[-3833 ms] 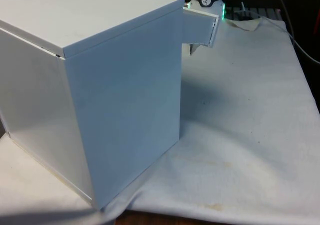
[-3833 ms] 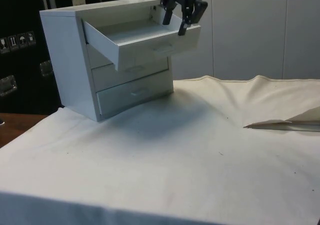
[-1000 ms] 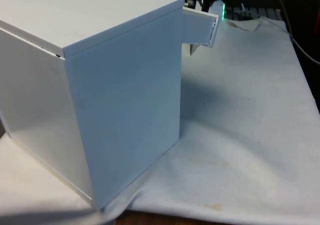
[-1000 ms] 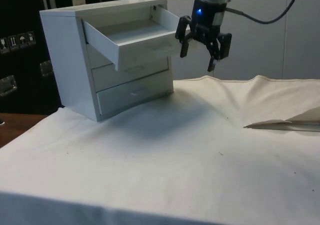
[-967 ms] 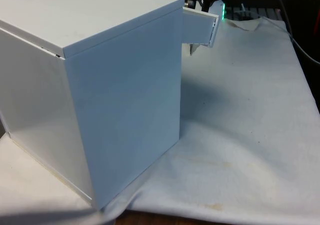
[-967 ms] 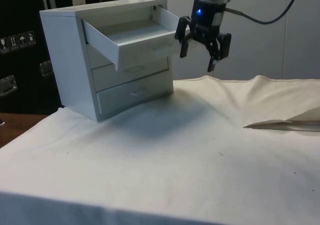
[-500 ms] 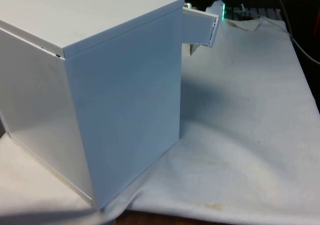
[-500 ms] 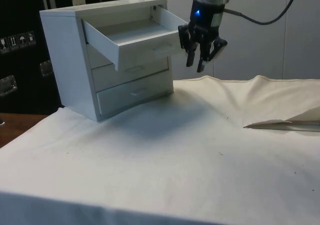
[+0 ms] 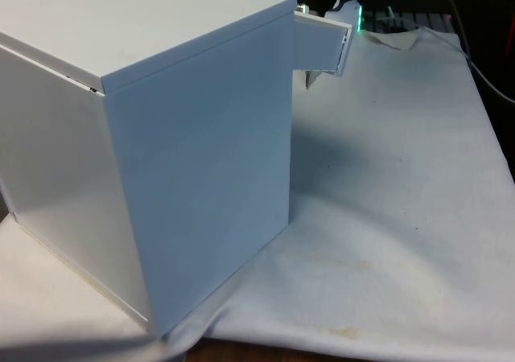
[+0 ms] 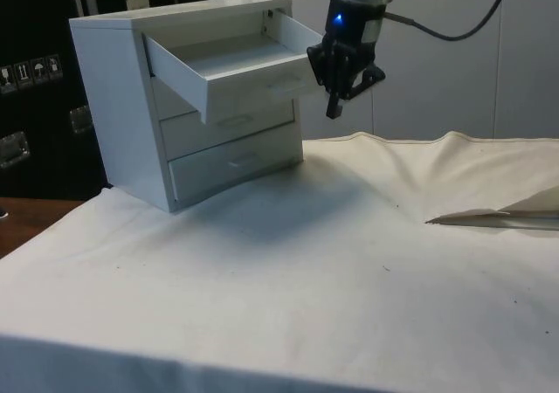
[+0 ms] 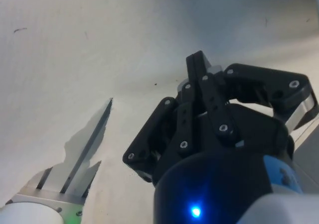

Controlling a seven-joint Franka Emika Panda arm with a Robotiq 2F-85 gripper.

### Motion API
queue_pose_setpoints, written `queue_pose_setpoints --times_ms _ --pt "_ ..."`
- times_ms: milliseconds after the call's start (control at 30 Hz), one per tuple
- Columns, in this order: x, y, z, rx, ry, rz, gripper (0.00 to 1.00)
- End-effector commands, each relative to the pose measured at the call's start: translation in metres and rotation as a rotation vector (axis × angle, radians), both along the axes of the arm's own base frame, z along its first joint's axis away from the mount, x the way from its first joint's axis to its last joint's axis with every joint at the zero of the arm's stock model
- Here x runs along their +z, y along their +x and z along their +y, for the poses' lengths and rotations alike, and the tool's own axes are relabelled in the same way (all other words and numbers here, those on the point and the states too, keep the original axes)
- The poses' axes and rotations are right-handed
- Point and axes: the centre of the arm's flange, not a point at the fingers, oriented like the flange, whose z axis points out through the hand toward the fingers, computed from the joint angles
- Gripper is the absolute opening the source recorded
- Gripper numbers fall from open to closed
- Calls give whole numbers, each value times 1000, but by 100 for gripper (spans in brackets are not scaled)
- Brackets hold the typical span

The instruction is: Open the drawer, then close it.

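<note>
Top drawer (image 10: 229, 68) of the white chest (image 10: 122, 105) stands pulled out, gripper (image 10: 336, 105) with fingers pressed together and holding nothing just beside its front panel; risk: an off-centre push could skew and jam the drawer or shift the chest.

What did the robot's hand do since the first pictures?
The tool left its spot above the top drawer's front edge, came down beside the drawer front, then moved in close to it, and its fingers drew together. It holds nothing. The drawer is as far out as before; the chest has not moved.
</note>
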Motion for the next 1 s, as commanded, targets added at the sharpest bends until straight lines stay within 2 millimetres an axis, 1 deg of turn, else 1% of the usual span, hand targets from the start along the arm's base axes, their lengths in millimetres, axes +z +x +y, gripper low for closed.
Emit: queue_pose_setpoints --times_ms 0,33,300,333,533,600,633,967 --pt "1 2 0 3 -2 -3 0" --pt "1 1 0 0 -1 -1 0" --pt "8 13 -6 0 -14 -12 0" --pt "8 10 -4 -2 -9 -12 0" --pt "13 21 -10 -5 -21 -20 0" --pt "15 24 -10 -4 -24 -24 0" --pt "14 22 -9 -5 -19 -24 0" --pt "21 36 -15 -8 -36 -36 0"
